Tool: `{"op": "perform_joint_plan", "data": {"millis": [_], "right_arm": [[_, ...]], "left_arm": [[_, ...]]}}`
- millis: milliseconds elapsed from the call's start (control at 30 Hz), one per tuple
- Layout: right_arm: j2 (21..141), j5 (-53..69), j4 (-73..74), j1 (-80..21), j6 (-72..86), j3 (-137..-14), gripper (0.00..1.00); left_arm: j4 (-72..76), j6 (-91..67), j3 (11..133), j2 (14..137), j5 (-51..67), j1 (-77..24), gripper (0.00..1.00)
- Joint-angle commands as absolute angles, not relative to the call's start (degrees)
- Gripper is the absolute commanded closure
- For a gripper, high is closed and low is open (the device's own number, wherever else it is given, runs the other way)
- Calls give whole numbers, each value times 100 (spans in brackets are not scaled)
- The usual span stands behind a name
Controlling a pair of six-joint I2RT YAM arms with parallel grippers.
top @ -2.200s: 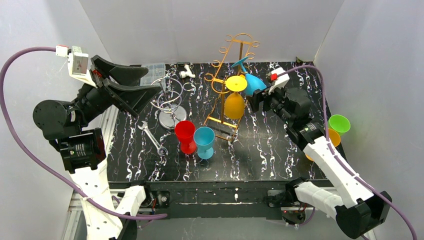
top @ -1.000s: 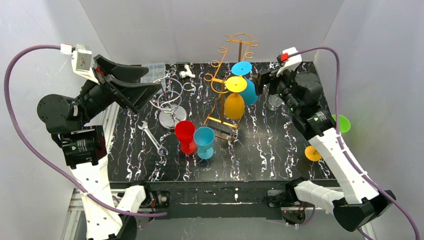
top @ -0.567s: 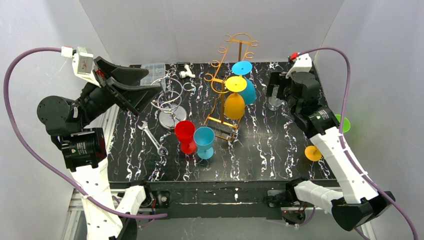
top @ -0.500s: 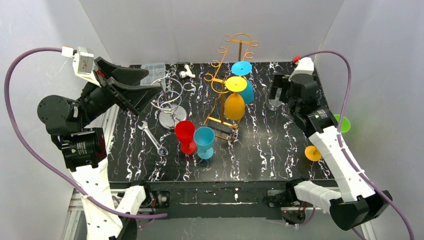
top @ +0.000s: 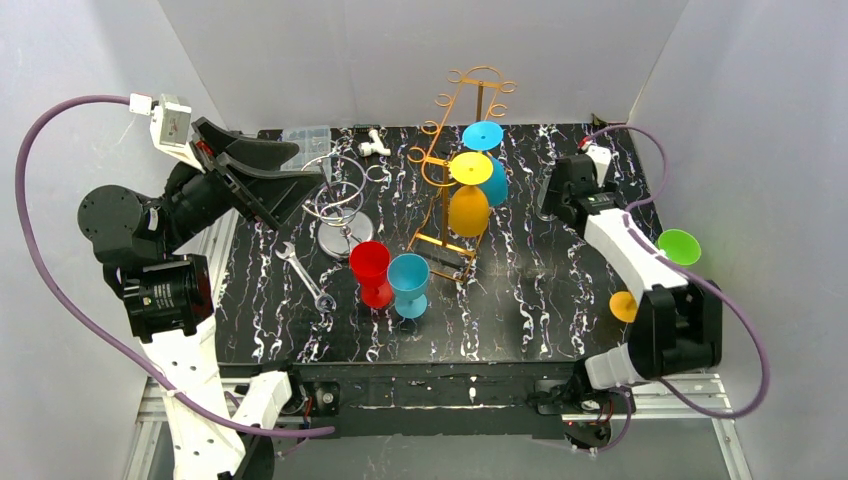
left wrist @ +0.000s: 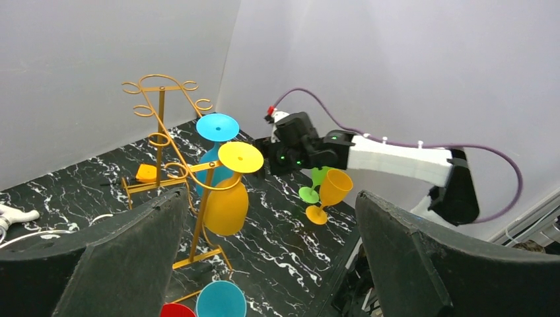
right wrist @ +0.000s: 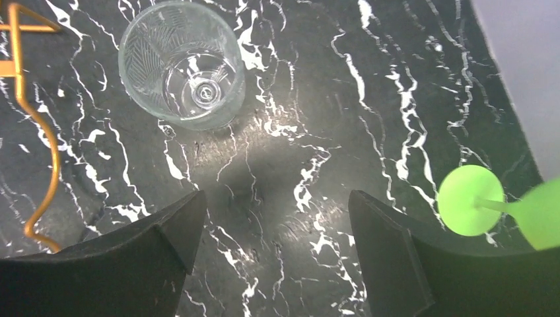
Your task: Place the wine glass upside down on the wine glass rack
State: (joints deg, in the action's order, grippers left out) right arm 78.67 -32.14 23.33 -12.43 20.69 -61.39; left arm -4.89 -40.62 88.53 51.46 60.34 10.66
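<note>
Over the table [right wrist: 396, 99], right pincer [right wrist: 275, 198] spread empty near clear glass [right wrist: 181, 63], left pincer [left wrist: 271, 197] spread wide, raised

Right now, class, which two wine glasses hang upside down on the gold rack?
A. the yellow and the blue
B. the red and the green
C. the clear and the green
A: the yellow glass and the blue glass hang bowl-down from the gold rack, while the red glass, green glass and clear glass are off the rack.

wrench [top: 303, 275]: flat, near spiral wire stand [top: 345, 240] | white fitting [top: 375, 146]: far edge | clear box [top: 305, 143]: beside it
</note>
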Motion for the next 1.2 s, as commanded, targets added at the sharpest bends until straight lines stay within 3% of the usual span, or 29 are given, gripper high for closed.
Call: {"op": "perform_joint_plan", "data": {"millis": [0, 167, 400, 733, 933, 967, 1000, 1033, 1100, 1167], "right_arm": [[8436, -3318, 1797, -1178, 2110, -6802, 15], [9068, -3216, 1980, -965, 2092, -7503, 19], [9097, -2730, 1732, -712, 2286, -7409, 24], [10072, -2366, 1748, -466, 2555, -7722, 40], [10434, -2221, 1725, -340, 2645, -7709, 44], [10471, -2166, 1704, -328, 2664, -7703, 47], [10502, -2084, 1679, -326, 2673, -7694, 56], [10523, -2025, 1675, -325, 2685, -7689, 74], [10502, -1930, 1714, -325, 2751, -7699, 97], [10360, -1854, 1737, -327, 2790, -7695, 99]], "left_arm": [[-506, -3969, 8984, 5114, 5968, 1052, 2], [-563, -3918, 8978, 5111, 5959, 1047, 2], [-613, -3856, 8957, 5107, 5994, 1047, 2], [-755, -3785, 8935, 5055, 6004, 1048, 2], [-794, -3782, 8993, 5066, 6003, 1046, 2], [-761, -3806, 8998, 5059, 6003, 1046, 2], [-730, -3823, 8988, 5061, 6003, 1047, 2], [-711, -3840, 8990, 5062, 6010, 1054, 2], [-651, -3891, 8979, 5070, 6040, 1047, 2], [-591, -3958, 8978, 5086, 6075, 1048, 2]]}}
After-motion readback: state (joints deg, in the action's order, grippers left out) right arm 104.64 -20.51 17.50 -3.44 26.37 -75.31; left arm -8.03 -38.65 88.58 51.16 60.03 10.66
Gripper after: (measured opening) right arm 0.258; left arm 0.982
